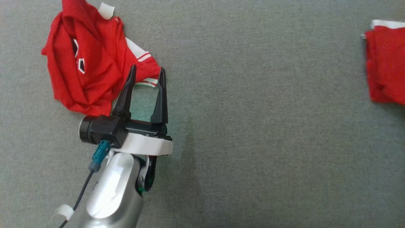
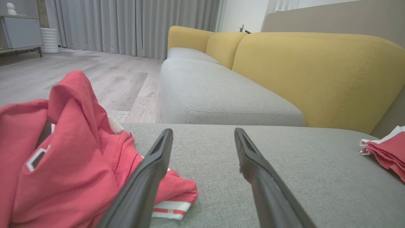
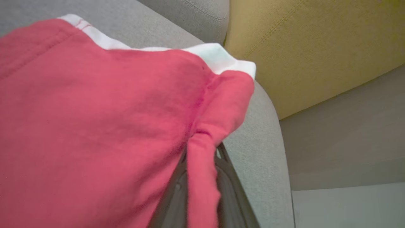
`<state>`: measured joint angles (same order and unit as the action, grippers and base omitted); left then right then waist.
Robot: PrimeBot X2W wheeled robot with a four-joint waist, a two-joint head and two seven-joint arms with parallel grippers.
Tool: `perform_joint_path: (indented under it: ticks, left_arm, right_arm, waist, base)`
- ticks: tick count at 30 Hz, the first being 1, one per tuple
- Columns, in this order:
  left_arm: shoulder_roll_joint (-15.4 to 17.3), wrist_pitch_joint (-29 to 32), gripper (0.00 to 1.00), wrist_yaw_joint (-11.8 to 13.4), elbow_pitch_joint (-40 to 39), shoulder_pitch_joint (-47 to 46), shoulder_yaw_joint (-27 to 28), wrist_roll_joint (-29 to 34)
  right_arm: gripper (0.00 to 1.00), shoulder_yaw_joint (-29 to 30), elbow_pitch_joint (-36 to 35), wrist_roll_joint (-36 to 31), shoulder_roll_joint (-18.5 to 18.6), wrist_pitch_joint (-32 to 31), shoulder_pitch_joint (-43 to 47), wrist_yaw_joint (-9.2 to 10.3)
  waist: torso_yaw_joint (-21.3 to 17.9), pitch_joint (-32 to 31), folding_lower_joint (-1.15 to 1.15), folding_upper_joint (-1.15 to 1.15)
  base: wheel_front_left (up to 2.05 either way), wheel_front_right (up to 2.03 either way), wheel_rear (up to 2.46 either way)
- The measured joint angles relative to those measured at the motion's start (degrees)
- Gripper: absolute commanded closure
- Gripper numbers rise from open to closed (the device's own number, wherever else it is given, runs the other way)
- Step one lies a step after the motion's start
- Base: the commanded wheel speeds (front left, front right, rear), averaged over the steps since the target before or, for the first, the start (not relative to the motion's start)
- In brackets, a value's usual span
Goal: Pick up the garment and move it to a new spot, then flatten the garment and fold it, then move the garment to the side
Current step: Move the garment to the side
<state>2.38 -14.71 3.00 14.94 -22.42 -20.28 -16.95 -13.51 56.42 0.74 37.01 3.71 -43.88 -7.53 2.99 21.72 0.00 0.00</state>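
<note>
We can't see the right claw (image 3: 202,152) tips: the pinched red garment (image 3: 95,126) covers both. Its fabric is blurred and runs off the left and bottom edges. Crumpled garment (image 1: 91,63): print folded in, unreadable to us. One left claw (image 2: 203,131) finger hides part of its sleeve. White object (image 2: 11,8) on the far cabinet (image 2: 22,31): too small to tell.

Three views, one grey cushion (image 1: 269,126)
Our head camera looked straight down; left wrist skimmed low toward the yellow backrest (image 2: 316,72), sharing the crumpled red shirt (image 1: 91,63); right wrist sat close against red cloth (image 3: 95,126).
</note>
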Motion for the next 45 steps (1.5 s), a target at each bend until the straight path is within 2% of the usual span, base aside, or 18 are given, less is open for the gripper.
perform_joint_path:
  ticks: [8, 18, 19, 20, 24, 28, 34, 40, 45]
  left_arm:
    - [0.0, 0.0, 0.0, -0.04, -0.22, -1.03, 0.18, 0.73]
    - [-0.01, 0.0, 0.0, -0.05, -0.24, -1.46, 0.14, 0.88]
    - [-0.01, 0.0, 0.0, -0.05, -0.24, -1.63, 0.13, 0.88]
    - [-0.01, 0.0, 0.0, -0.05, -0.23, -1.86, 0.13, 0.88]
    - [-0.02, 0.0, 0.0, -0.04, 0.04, -2.15, 0.13, 0.89]
    - [-0.02, 0.0, 0.0, -0.04, 0.3, -1.83, 0.25, 0.88]
    - [-0.02, 0.0, 0.0, -0.05, 0.41, 0.43, 1.41, 0.88]
    - [-0.01, 0.0, 0.0, -0.07, 0.41, 3.11, 1.87, 0.78]
    - [-0.01, 0.0, 0.0, -0.07, 0.4, 5.69, 2.72, 0.78]
  right_arm:
    - [1.0, -0.01, 2.6, -1.32, 5.19, 0.66, -0.47, 0.0]
    - [1.0, 3.48, 4.03, -4.7, 5.47, 2.44, -4.16, 0.0]
    - [0.62, 4.16, 4.1, -5.36, 5.46, 2.77, -4.51, 0.0]
    - [0.0, 4.88, 4.1, -6.05, 5.46, 3.32, -4.83, 0.0]
    - [0.0, 9.69, 3.87, -9.47, 4.67, 4.95, -5.1, 0.0]
    - [0.0, 15.67, 2.08, -11.58, 1.18, 7.08, -4.97, 0.0]
    - [0.0, 20.45, -3.8, -13.1, -4.9, 8.92, -4.49, 0.0]
    - [0.0, 22.67, -12.28, -13.26, -12.57, 9.44, -0.24, 0.0]
    - [0.0, 22.68, -20.51, -10.4, -20.28, 9.42, 5.33, 0.0]
  waist:
    - [1.0, 2.52, 0.0, 0.0]
    - [1.65, 4.26, 0.0, 0.0]
    - [1.65, 4.25, 0.0, 0.0]
    - [1.65, 4.2, 0.0, 0.0]
    - [1.38, 3.1, 0.0, 0.0]
    - [0.94, 0.51, 0.0, 0.0]
    - [0.13, -3.94, -0.01, 0.0]
    - [-0.26, -8.66, -0.01, 0.0]
    - [-0.14, -12.44, -0.02, 0.0]
  base:
    - [0.0, 0.0, 0.0]
    - [0.0, 0.0, 0.0]
    - [0.0, 0.0, 0.0]
    - [0.0, 0.0, 0.0]
    - [0.0, 0.0, 0.0]
    - [0.0, 0.0, 0.0]
    - [0.0, 0.0, 0.0]
    - [0.0, 0.0, 0.0]
    - [0.0, 0.0, 0.0]
